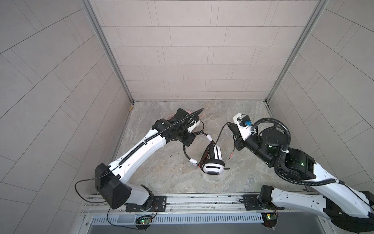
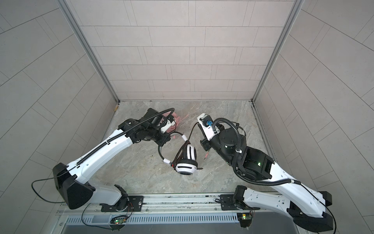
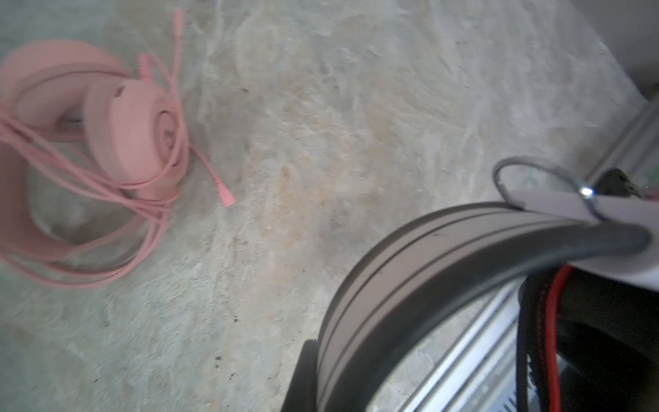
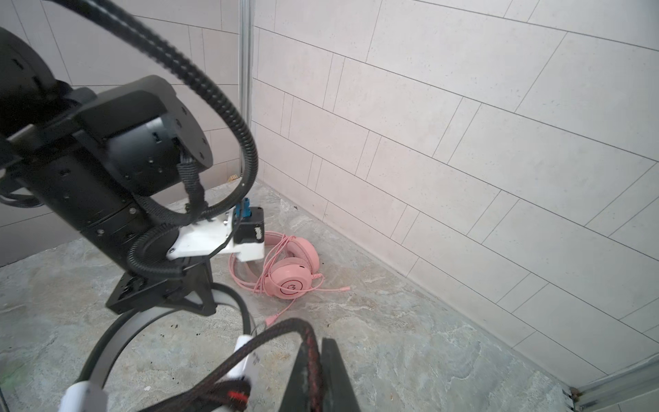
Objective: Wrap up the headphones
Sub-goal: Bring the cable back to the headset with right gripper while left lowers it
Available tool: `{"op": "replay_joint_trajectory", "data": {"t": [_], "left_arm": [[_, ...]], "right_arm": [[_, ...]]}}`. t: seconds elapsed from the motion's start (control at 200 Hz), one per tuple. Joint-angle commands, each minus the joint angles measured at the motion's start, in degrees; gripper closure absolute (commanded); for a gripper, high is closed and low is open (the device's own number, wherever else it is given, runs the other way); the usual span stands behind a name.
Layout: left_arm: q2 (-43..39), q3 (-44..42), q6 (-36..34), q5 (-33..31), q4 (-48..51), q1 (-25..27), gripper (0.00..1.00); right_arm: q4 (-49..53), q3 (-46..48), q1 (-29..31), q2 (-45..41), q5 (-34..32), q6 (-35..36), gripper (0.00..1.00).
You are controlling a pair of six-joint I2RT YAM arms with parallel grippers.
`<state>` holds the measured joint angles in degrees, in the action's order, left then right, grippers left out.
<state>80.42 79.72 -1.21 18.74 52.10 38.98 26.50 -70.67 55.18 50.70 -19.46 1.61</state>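
The white-and-black headset [image 1: 213, 164] sits between the two grippers, its headband [image 3: 410, 257] clamped in the closed jaws of the left gripper [image 1: 187, 144], with the ear cups hanging just below and to the right-arm side of that gripper, the lower cup in the air above the stone-patterned tabletop [image 1: 162, 182]. Turns of its black cable [image 1: 220, 130] cross the ear cups, and one strand arcs up from them to the right gripper [image 1: 230, 127], whose jaws are shut on the braided cord, as the right wrist view shows at close range. A short tail ending in a reddish plug [image 1: 231, 155] shows just below the right gripper. The pink headset [image 4: 289, 271] lies on the tabletop beyond the left gripper, on the side toward the back wall [image 1: 182, 60], apart from both grippers and well clear of the right one. Its pink cable [image 3: 149, 228] is looped loosely around the headband and ear cups, with loose ends trailing onto the surface beside it. In both top views the left arm covers most of the pink headset.
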Motion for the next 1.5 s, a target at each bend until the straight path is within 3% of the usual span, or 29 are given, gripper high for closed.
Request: {"op": "replay_joint_trajectory", "data": {"t": [0.0,0.155,0.285,0.47,0.611,1.026,1.211,1.491], "left_arm": [[-4.1,0.2,-2.0,13.9,0.7,1.2,0.99],[-9.6,-0.6,0.0,15.3,-2.7,1.3,0.99],[-16.6,-3.3,2.7,14.1,-11.3,1.1,0.99],[-25.2,-5.9,6.9,8.9,-21.3,1.1,0.99],[-29.5,-9.2,12.0,8.7,-31.4,1.1,1.0],[-25.5,-12.0,30.4,15.0,-55.1,1.2,1.0],[-22.8,-9.6,33.3,16.7,-56.5,1.1,1.0],[-20.6,-4.6,33.8,13.8,-56.4,0.9,1.0]], "right_arm": [[0.0,0.6,-3.0,0.2,2.2,-1.7,0.93],[0.0,3.3,-8.2,0.6,6.1,-5.0,0.93],[0.3,6.8,-12.3,1.3,10.6,-8.2,0.92],[-0.9,11.8,-13.3,1.8,13.7,-11.6,0.92],[-3.4,15.1,-13.3,2.8,17.1,-14.5,0.91],[-15.6,18.6,-13.4,8.9,23.9,-19.7,0.91],[-20.0,19.3,-13.8,11.8,24.5,-20.5,0.91],[-25.9,21.8,-15.0,15.8,27.3,-22.4,0.91]]}}
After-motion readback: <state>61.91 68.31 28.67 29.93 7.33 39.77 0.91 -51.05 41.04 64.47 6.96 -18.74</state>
